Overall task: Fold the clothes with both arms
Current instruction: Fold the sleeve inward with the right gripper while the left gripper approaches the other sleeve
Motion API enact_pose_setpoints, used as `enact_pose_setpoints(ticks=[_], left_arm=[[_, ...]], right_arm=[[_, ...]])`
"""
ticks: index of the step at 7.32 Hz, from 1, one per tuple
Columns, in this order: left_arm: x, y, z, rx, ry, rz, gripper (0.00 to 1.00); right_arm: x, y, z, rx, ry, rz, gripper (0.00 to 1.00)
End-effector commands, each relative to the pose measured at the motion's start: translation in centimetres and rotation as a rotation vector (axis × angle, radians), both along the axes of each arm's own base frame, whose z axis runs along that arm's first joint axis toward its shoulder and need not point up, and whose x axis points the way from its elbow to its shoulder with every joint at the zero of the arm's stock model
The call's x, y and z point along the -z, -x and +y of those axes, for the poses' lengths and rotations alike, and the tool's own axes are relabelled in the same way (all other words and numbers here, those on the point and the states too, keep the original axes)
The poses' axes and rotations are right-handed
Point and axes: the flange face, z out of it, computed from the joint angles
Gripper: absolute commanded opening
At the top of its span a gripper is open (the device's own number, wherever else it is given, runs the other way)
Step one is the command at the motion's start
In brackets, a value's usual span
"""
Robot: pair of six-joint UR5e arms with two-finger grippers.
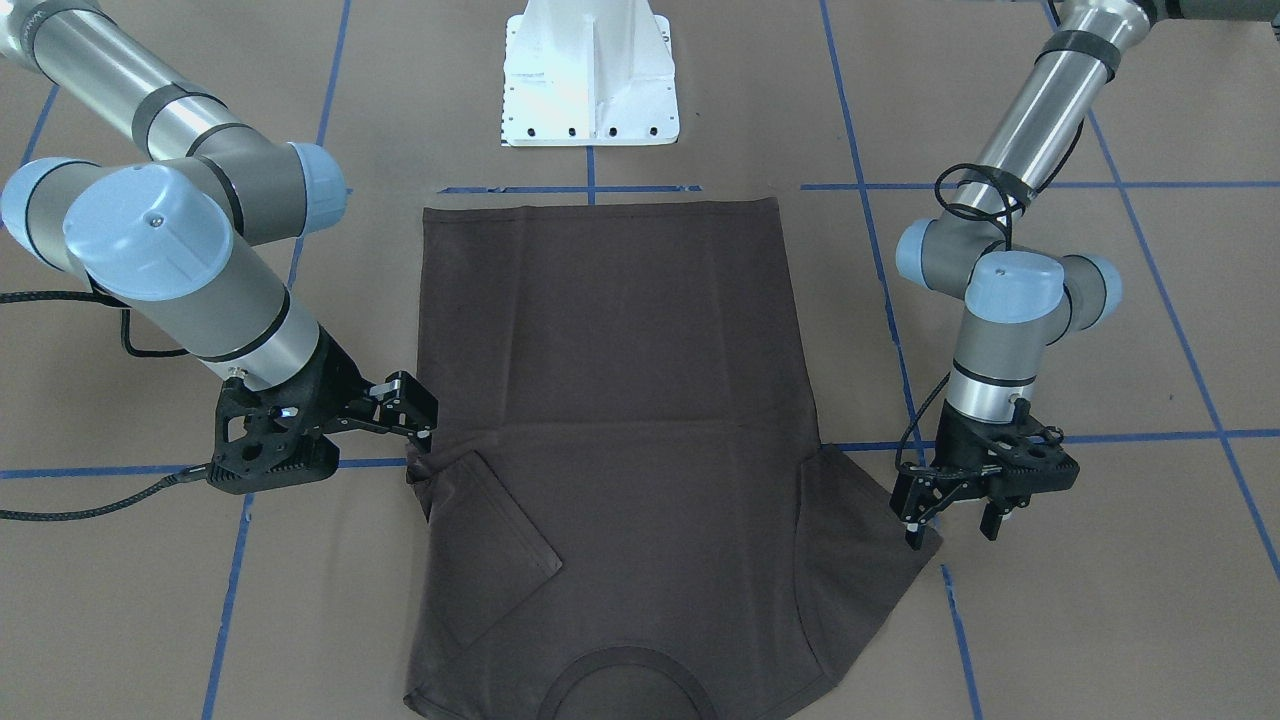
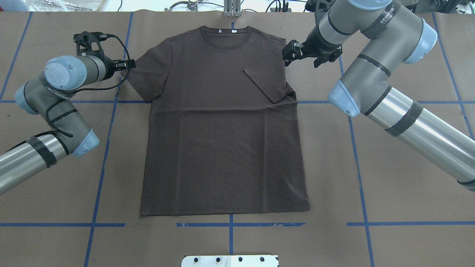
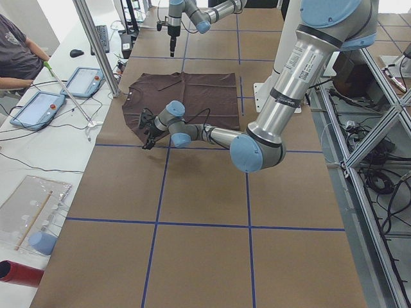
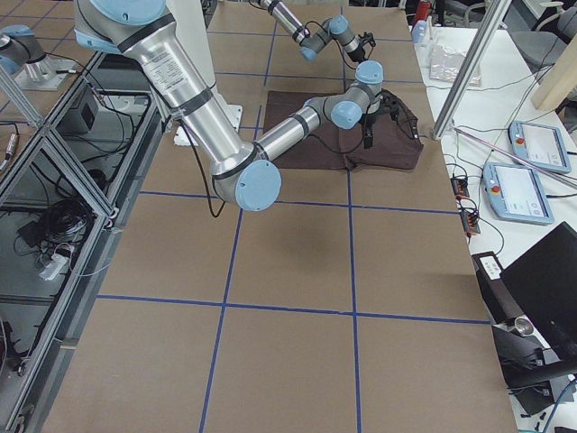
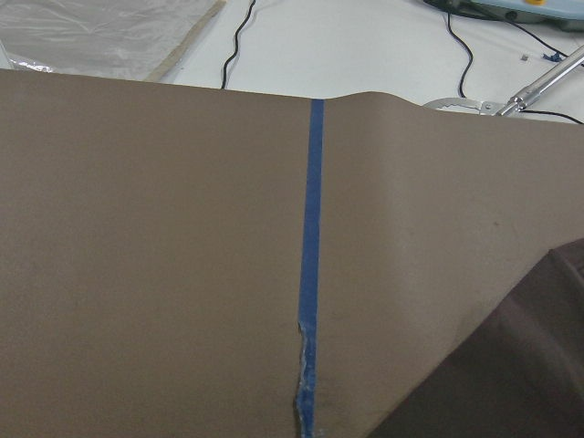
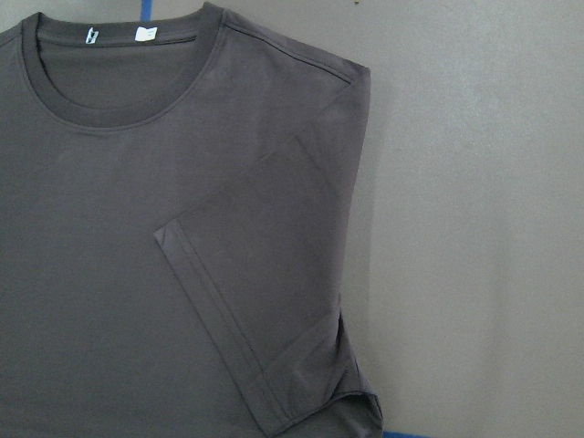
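The dark brown T-shirt point(image 2: 222, 141) lies flat on the brown paper, front up, with its collar point(image 2: 225, 39) at the far side and white neck tags point(image 6: 146, 34) showing. Its right sleeve point(image 2: 265, 83) is folded inward onto the chest, also seen as the sleeve point(image 6: 265, 301) in the right wrist view. My right gripper point(image 2: 290, 53) hovers just outside that shoulder, open and empty; it is point(image 1: 418, 425) in the front view. The left sleeve point(image 2: 146, 74) lies spread out flat. My left gripper point(image 1: 950, 528) is open at its outer edge, one fingertip point(image 1: 913, 535) on the cloth.
The white pedestal base point(image 1: 590, 80) stands behind the shirt's hem. Blue tape lines point(image 2: 104, 163) cross the brown paper. Beyond the collar side are a metal pole point(image 3: 96, 45), tablets point(image 3: 38, 106) and a seated person point(image 3: 16, 51). A bare strip of paper point(image 5: 182, 255) lies left of the shirt.
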Motion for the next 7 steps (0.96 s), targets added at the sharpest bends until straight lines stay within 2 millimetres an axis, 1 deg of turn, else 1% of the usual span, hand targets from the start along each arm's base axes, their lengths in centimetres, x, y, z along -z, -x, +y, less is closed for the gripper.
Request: enact_pose_setpoints(ticks=[1,2,4,5,7], left_arm=[[-0.18,-1.19,0.6,-0.014,0.002,-0.002,0.96],[-0.29,-1.54,0.89,-0.02,0.003,-0.003,0.95],[-0.29,-1.54,0.89,-0.022,0.001,-0.006,0.89],[-0.29,-1.54,0.89,-0.022,0.001,-0.006,0.81],[-0.4,-1.51,0.93,-0.023,0.001,-0.008,0.62]], right_arm=[[-0.19,0.08,-0.07,-0.002,0.001,0.003,1.0],[-0.31,0.12,-0.12,-0.002,0.002,0.004,1.0],[-0.2,0.13,-0.14,-0.002,0.001,0.003,1.0],[-0.2,0.13,-0.14,-0.002,0.001,0.003,1.0],[-0.2,0.23,-0.08,0.0,0.001,0.003,1.0]])
